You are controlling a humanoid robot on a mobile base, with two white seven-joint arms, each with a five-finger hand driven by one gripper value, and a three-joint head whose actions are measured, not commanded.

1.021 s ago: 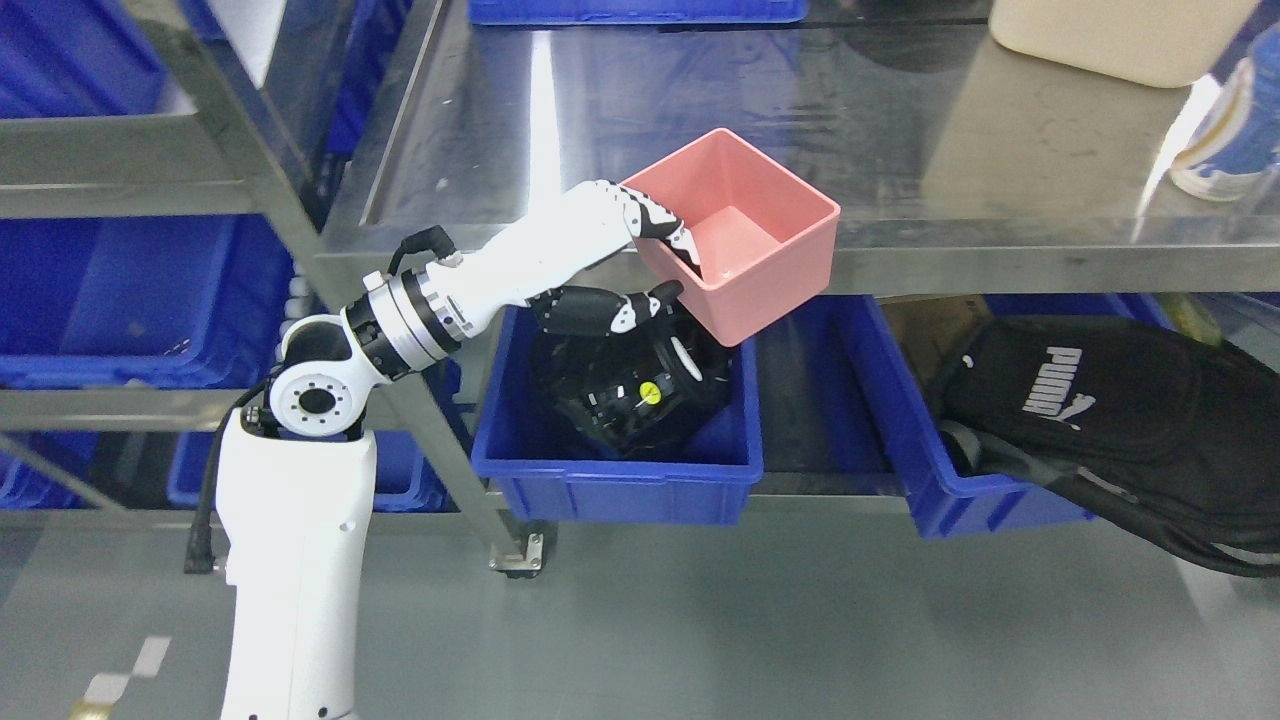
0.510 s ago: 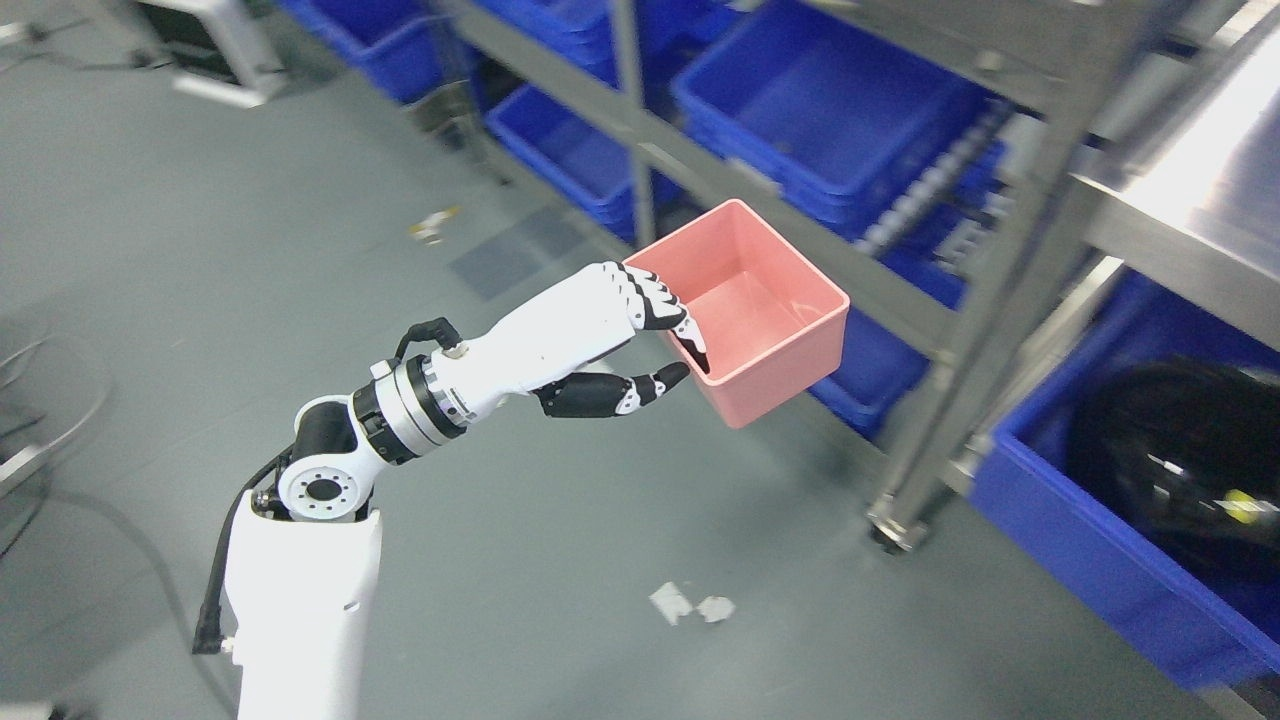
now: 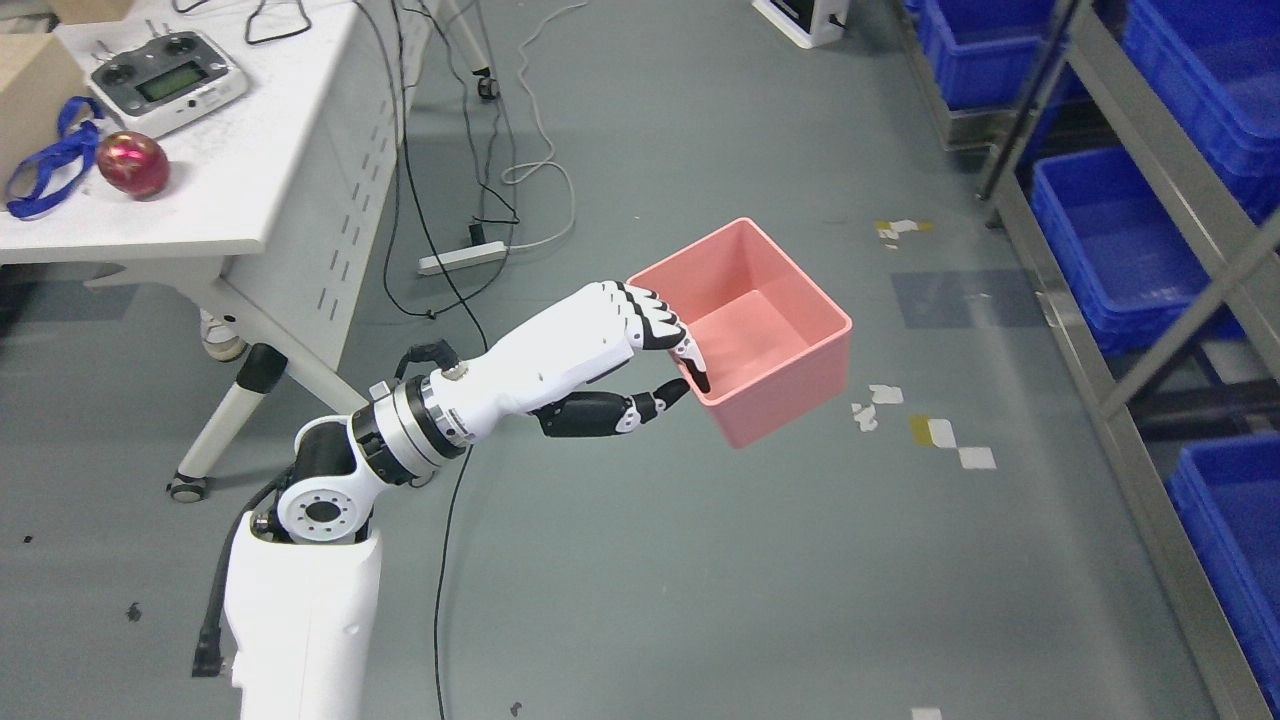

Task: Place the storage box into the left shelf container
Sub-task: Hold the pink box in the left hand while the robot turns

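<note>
A pink open-top storage box (image 3: 765,330) hangs in the air over the grey floor, empty inside. My left hand (image 3: 665,365) is shut on its near left wall, fingers hooked over the rim and thumb pressed under the outside. The white left arm rises from the lower left. A metal shelf rack (image 3: 1150,190) with blue containers (image 3: 1120,240) runs along the right edge, well to the right of the box. My right arm is out of sight.
A white table (image 3: 210,190) at the upper left carries a remote controller (image 3: 165,80), a red ball (image 3: 132,165) and a blue strap. Cables and a power strip (image 3: 462,258) lie on the floor beyond the hand. Tape scraps (image 3: 940,435) dot the floor.
The whole picture has swung right, so the camera turned: the steel shelf and blue bin with black gear left the view, table and floor came in. The hand keeps its hold on the box.
</note>
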